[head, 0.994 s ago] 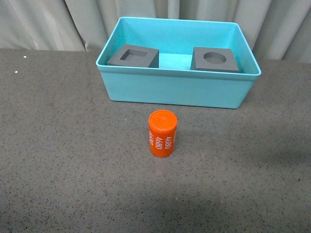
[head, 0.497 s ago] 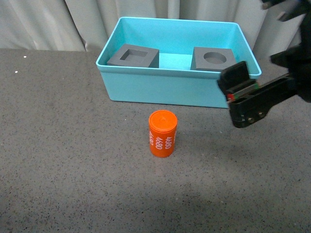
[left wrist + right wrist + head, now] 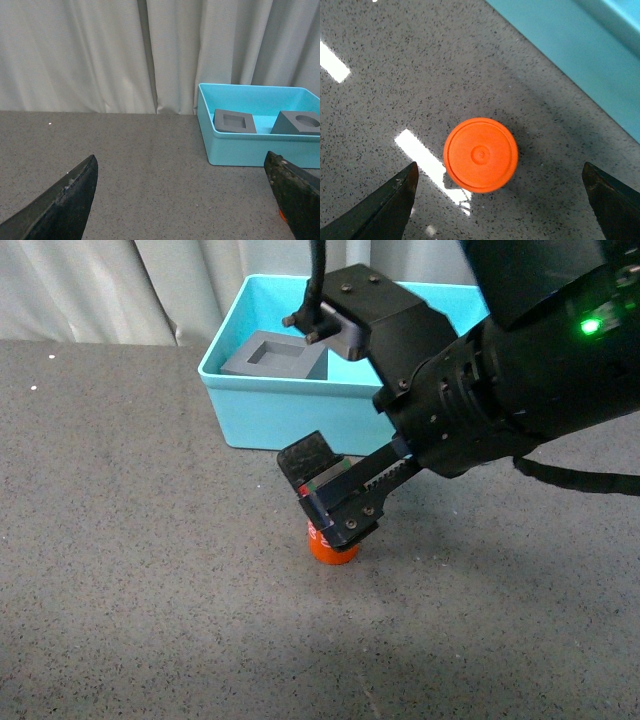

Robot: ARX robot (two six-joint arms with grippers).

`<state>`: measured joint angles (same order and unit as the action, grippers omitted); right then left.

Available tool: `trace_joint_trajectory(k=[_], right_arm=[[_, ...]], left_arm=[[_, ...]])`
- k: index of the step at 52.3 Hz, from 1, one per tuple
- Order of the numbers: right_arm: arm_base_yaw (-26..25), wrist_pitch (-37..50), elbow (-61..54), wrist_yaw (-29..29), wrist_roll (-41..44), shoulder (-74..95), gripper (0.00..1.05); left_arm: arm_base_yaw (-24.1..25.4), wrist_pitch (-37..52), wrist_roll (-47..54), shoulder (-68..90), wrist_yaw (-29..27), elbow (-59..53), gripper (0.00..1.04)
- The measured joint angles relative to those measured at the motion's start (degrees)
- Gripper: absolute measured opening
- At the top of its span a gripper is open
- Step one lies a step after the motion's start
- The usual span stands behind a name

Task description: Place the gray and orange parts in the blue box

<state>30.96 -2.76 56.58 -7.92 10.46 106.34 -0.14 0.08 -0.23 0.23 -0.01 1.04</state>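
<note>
The left gripper (image 3: pixel 180 167) is seen open, well apart from the work. Both cubes (image 3: pixel 235 121) are lodged in the box (image 3: pixel 240 150). The cylinder (image 3: pixel 480 155) is stood upright, axis vertical, on the speckled table (image 3: pixel 120 540) near the box, centred below the spread right gripper (image 3: pixel 330 498). Ample room is left around it.

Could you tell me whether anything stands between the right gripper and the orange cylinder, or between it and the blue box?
Nothing visible does. The right gripper hangs open over the orange cylinder, and only bare table lies between it and the blue box.
</note>
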Motion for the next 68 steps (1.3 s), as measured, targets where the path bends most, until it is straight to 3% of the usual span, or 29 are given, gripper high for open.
trace_joint_trajectory(k=[15, 35, 53, 68], right_arm=[[2.64, -3.87, 7.08, 1.29, -1.84, 8.44, 0.95], [3.26, -6.51, 11.08, 3.89, -3.04, 14.88, 0.46], [0.46, -3.45, 6.95, 2.12, -3.89, 4.2, 0.45], [-5.79, -3.72, 15.72, 1.66, -5.42, -1.25, 0.45]], left_arm=[[0.0, 0.0, 0.0, 0.0, -0.02, 0.0, 0.98], [0.0, 0.0, 0.0, 0.0, -0.02, 0.0, 0.98], [0.0, -0.02, 0.0, 0.0, -0.02, 0.0, 0.98], [0.0, -0.02, 0.0, 0.0, -0.02, 0.0, 0.98]])
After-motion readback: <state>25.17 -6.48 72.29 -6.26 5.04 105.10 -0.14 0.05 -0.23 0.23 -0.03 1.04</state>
